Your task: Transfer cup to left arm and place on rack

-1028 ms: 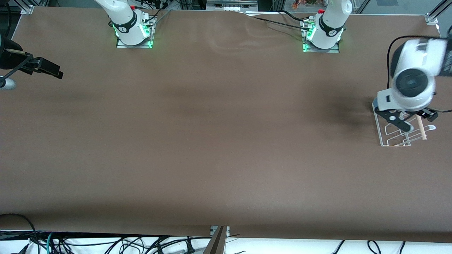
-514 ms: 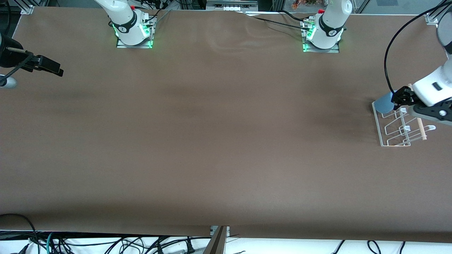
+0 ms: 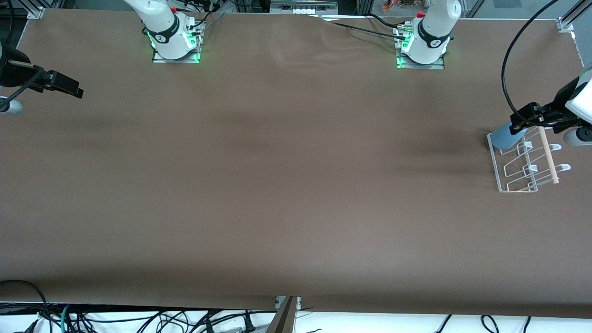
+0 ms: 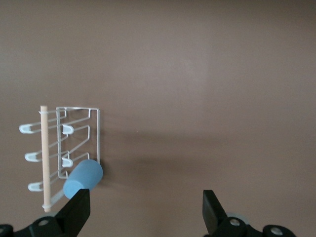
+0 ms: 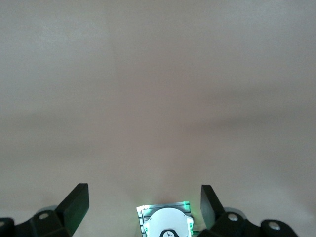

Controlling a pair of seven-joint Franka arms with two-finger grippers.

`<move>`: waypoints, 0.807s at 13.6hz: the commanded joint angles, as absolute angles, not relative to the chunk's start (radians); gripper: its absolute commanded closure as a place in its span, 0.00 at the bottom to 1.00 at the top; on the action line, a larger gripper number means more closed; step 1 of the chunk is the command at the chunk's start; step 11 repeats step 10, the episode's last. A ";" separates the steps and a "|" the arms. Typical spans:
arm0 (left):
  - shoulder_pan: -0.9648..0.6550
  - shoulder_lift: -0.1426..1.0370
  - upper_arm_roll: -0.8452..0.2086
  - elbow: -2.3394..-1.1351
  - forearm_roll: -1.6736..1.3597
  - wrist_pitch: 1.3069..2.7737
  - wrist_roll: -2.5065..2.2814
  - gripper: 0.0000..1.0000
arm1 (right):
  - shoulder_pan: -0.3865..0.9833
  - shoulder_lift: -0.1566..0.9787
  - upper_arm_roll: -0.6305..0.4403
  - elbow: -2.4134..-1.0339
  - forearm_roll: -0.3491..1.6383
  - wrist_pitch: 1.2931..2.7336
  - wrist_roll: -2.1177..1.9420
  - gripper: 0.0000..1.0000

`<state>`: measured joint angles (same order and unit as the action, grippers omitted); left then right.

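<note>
Left wrist view: left gripper (image 4: pixel 143 210) spread wide, empty, hovering above the bench (image 4: pixel 207 74) beside the rack (image 4: pixel 79 143). Cup (image 4: pixel 83 178) just below it, tilted on a corner prong, long axis slanting, closed base toward the camera. Right gripper (image 5: pixel 143 205) open, empty, arm waiting at its end.

The light is even and comes from above, so the brown counter (image 3: pixel 286 185) looks bright without strong glare. In the front view soft dark patches lie across it, the darkest one just beside the rack (image 3: pixel 522 162), toward the right arm's end. Green lamps glow at both arm bases. In the left wrist view the cup (image 4: pixel 83 178) throws only a faint shadow. The right wrist view is paler, washed out, with weak grey bands.
</note>
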<state>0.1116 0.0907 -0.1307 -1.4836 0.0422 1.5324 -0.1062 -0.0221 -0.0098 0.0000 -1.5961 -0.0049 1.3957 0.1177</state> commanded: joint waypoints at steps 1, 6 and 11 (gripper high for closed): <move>0.100 0.113 -0.127 -1.428 -0.020 1.477 -0.208 0.00 | -0.015 -0.017 -0.005 -1.583 0.006 1.373 0.123 0.00; 0.097 0.135 -0.133 -1.427 -0.015 1.477 -0.212 0.00 | -0.015 -0.014 -0.008 -1.582 0.005 1.381 0.123 0.00; 0.098 0.135 -0.132 -1.427 -0.009 1.477 -0.212 0.00 | -0.015 -0.014 -0.008 -1.580 0.003 1.376 0.123 0.00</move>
